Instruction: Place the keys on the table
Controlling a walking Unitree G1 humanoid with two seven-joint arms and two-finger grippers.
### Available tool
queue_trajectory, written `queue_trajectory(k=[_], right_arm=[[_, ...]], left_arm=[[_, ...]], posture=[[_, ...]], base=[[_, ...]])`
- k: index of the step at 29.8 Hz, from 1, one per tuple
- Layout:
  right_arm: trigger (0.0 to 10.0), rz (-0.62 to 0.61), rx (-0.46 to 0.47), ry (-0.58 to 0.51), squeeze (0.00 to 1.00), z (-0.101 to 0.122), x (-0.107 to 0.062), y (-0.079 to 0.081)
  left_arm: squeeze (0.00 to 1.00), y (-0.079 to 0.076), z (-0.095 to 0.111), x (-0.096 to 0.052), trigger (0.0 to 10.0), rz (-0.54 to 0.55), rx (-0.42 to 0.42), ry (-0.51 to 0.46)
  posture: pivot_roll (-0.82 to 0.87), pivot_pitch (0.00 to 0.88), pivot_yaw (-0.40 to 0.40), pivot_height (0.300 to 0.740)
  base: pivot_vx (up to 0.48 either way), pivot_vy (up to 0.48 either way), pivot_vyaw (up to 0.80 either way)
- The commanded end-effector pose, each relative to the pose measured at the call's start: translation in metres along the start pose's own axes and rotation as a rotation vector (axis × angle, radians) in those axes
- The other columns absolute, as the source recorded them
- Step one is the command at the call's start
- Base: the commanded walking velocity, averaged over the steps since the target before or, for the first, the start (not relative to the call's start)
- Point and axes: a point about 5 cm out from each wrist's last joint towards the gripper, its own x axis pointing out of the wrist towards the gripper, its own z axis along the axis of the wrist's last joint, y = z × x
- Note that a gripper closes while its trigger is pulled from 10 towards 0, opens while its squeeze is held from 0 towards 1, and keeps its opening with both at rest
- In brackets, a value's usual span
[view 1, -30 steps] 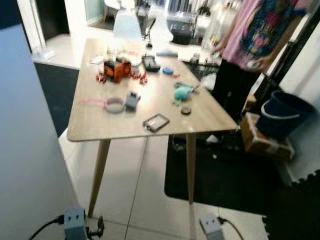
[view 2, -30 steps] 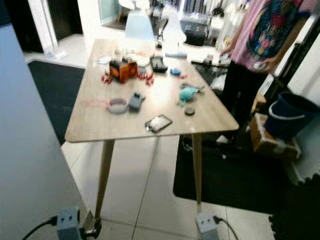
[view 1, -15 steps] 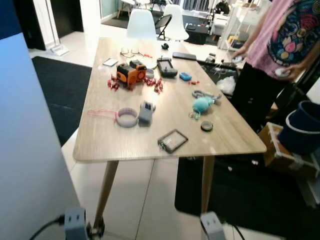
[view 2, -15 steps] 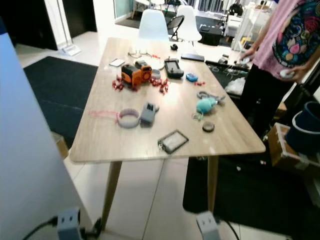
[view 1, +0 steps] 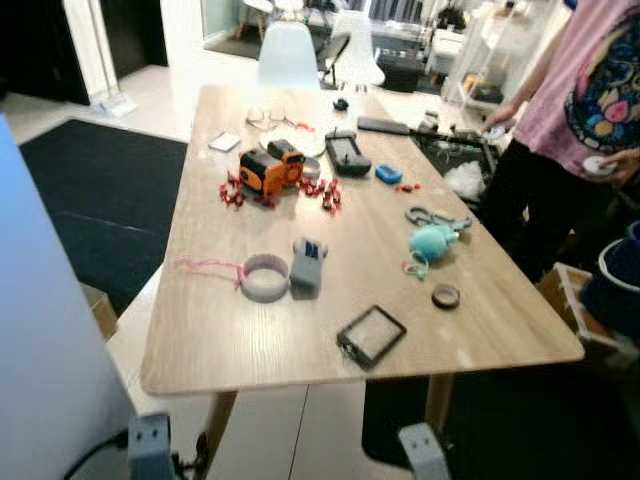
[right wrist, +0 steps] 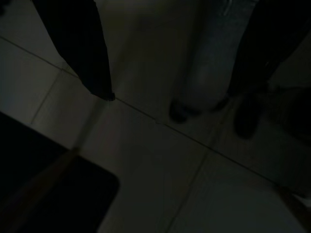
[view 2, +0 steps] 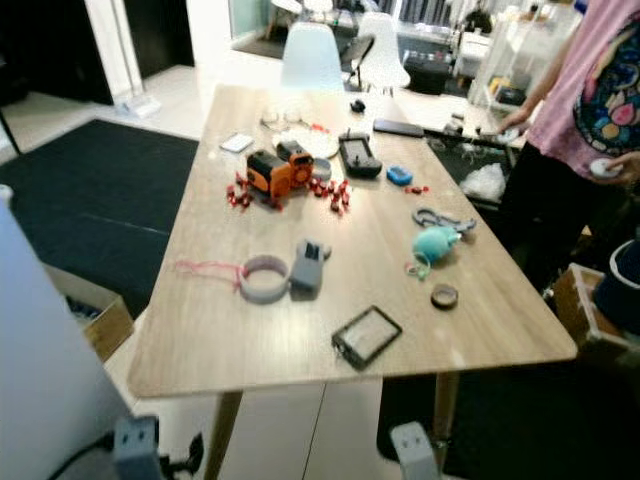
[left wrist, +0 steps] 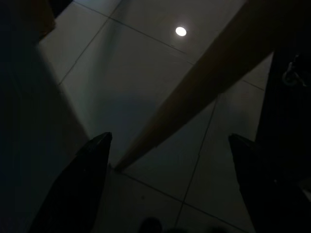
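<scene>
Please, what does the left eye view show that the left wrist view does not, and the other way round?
From the left eye view: the tabletop with an orange toy and a teal keyring plush, and a person in pink beside it. From the left wrist view: the left gripper, fingers apart, low in the shade. In both: a wooden table leg and pale floor tiles.

teal-fobbed keys (view 1: 432, 241) lying flat on wooden table (view 1: 215, 330), near right edge
</scene>
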Motion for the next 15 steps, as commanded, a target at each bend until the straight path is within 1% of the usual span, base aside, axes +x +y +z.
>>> queue_trajectory(k=[1, 2, 12, 15], right_arm=[[10.0, -0.022, -0.002, 0.016, 0.0, -0.0045, -0.0025, -0.0084], [10.0, -0.023, -0.002, 0.016, 0.0, -0.0047, -0.0025, -0.0084], [10.0, -0.023, -0.001, 0.018, 0.0, -0.0058, -0.0028, -0.0082], [10.0, -0.023, 0.001, 0.019, 0.0, -0.0065, -0.0029, -0.0081]], left_arm=[[0.0, -0.0052, -0.0022, -0.001, 10.0, -0.012, 0.001, 0.001], [0.0, -0.0051, -0.0032, -0.0021, 10.0, -0.015, 0.016, -0.001], [0.0, -0.0042, -0.0047, -0.0049, 10.0, -0.02, 0.044, -0.011], [0.0, -0.0051, -0.0055, -0.0055, 10.0, -0.033, 0.065, -0.008]], posture=[[0.09, 0.048, -0.086, 0.74], [0.09, 0.048, -0.085, 0.74], [0.09, 0.048, -0.082, 0.74], [0.09, 0.048, -0.08, 0.74]], base=[[0.0, 0.0, 0.0], [0.0, 0.0, 0.0], [0.0, 0.0, 0.0], [0.0, 0.0, 0.0]])
